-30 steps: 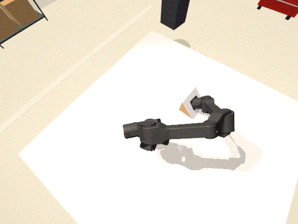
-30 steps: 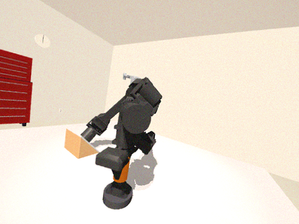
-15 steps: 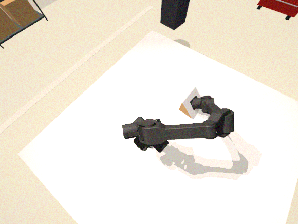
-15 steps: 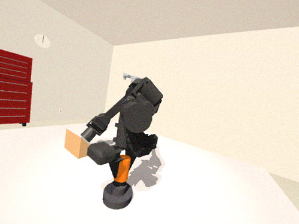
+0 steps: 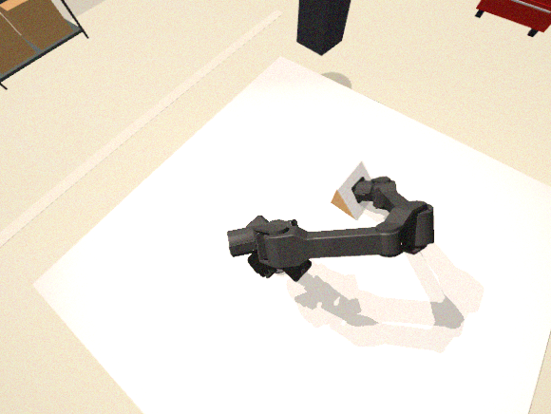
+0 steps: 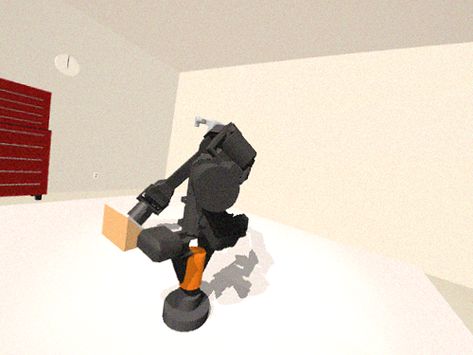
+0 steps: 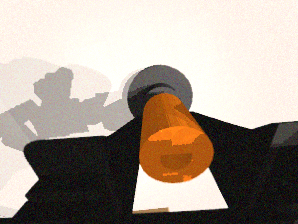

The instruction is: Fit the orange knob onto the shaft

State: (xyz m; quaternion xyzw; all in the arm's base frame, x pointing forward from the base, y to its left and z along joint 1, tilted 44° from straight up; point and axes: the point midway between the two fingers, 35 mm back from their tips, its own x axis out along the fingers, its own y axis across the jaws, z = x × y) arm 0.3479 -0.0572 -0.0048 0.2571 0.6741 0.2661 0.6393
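The orange knob (image 6: 194, 270) (image 7: 176, 145) stands upright between the fingers of my gripper (image 6: 192, 280) (image 7: 164, 118). The gripper is shut on it. The dark round pedestal (image 6: 183, 318) (image 7: 181, 82) stands below on the white table. The knob's lower end is over the pedestal's middle, at the dark shaft (image 6: 190, 293). A short dark stretch shows between the knob and the pedestal's wide base, so the knob is not down on the base. The shaft's flat side is hidden. In the top view the arm hides the knob and pedestal.
The arm's base is on a wedge-shaped wooden block (image 5: 342, 205) (image 6: 116, 229) with a pale slanted face, beside the gripper. A red cabinet (image 6: 11, 152), a dark column (image 5: 322, 24) and shelved boxes (image 5: 38, 24) stand beyond the table.
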